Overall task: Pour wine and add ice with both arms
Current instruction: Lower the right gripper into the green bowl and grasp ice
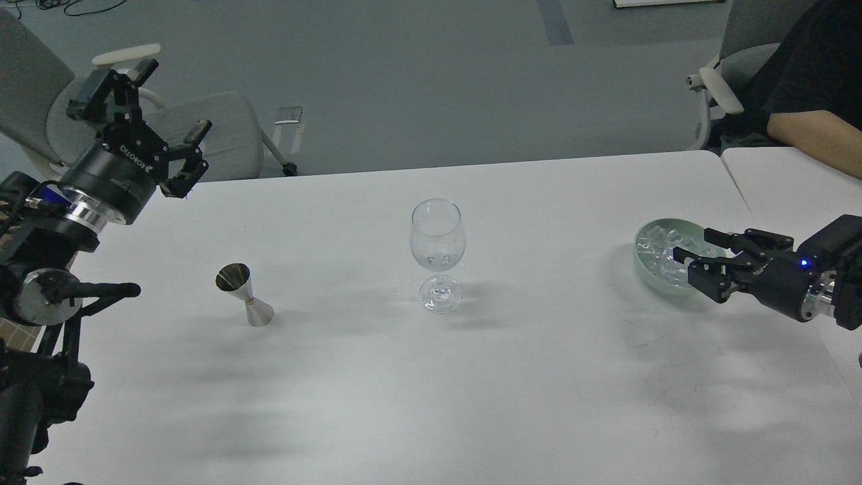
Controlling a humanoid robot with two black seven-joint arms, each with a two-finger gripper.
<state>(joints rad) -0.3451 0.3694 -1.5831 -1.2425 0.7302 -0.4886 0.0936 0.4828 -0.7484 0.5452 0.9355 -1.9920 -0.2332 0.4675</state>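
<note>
White table [539, 377]: jigger [245, 295], glass [438, 254], bowl [648, 268].

wine glass [438, 252] mid table [539, 377], ice [663, 250] R

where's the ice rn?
Head view, far right of the table: ice sits in a green bowl, right hand at its rim.

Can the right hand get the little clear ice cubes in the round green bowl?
Probably yes: the right hand hangs open over the green bowl's rim, nothing covering the ice cubes.
</note>
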